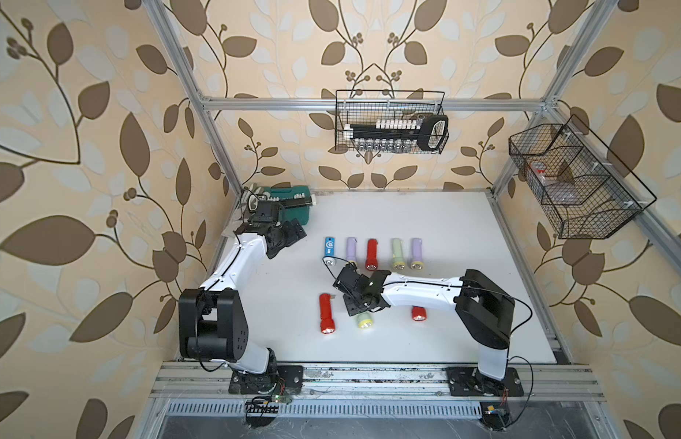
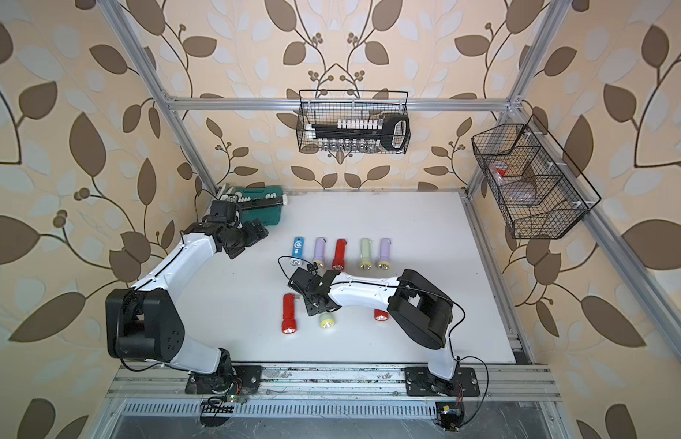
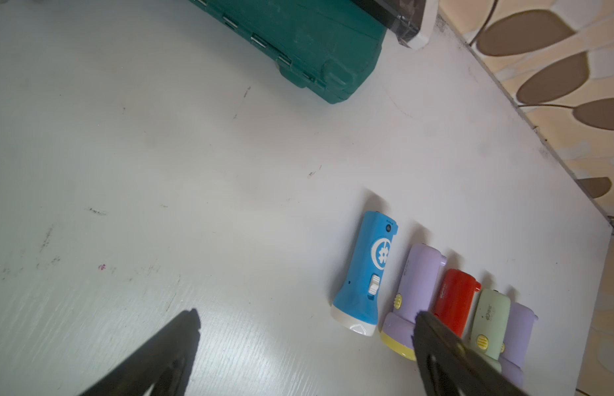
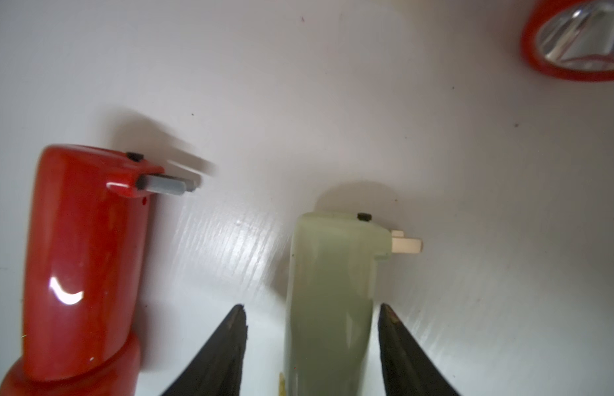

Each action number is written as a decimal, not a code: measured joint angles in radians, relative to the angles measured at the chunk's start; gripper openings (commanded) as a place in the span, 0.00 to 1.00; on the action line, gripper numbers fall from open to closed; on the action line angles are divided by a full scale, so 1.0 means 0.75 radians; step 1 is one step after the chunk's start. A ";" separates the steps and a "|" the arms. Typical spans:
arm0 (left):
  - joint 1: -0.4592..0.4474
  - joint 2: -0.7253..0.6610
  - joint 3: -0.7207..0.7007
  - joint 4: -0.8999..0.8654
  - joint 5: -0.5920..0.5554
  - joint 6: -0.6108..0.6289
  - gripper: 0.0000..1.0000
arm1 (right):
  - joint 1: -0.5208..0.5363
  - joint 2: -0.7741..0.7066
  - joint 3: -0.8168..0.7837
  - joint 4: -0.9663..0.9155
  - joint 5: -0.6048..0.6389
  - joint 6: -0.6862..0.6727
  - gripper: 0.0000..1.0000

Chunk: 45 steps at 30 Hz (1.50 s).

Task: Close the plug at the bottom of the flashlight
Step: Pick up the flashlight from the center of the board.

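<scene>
In both top views the right arm [image 1: 422, 290] hides most of the green flashlight [image 1: 364, 321] [image 2: 327, 321] at lower centre of the frame; only its lens end shows. The right wrist view gives us the rest: the right gripper [image 4: 313, 306] is open, one finger on each side of the body with desk [image 4: 470, 171] showing in both gaps, and the plug [image 4: 406, 244] sticks out. A red flashlight [image 4: 86, 260] lies beside it, its prongs blurred. A red lens [image 4: 579, 37] is cut off at the upper right. The left gripper [image 3: 306, 312] gapes wide over bare desk, one finger covering part of a row [image 3: 454, 301] of five flashlights.

Green flashlight [image 1: 364, 321] mostly hidden under the right arm [image 1: 422, 292], its light end cut off in the right wrist view, red flashlight [image 1: 418, 314] half hidden too, basket [image 1: 597, 224] things too tiny to tell
</scene>
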 measured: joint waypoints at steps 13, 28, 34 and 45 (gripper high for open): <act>0.031 0.004 -0.035 0.031 0.100 -0.080 0.99 | 0.000 0.076 0.055 -0.052 0.044 0.007 0.31; 0.031 0.004 -0.046 0.083 0.231 -0.089 0.99 | -0.007 -0.170 -0.098 0.106 0.036 -0.140 0.00; 0.019 0.004 -0.112 0.169 0.396 -0.133 0.99 | -0.080 -0.446 -0.225 0.221 0.025 -0.304 0.00; -0.238 0.004 -0.119 0.251 0.611 -0.177 0.97 | -0.278 -0.893 -0.575 0.477 0.044 -0.677 0.00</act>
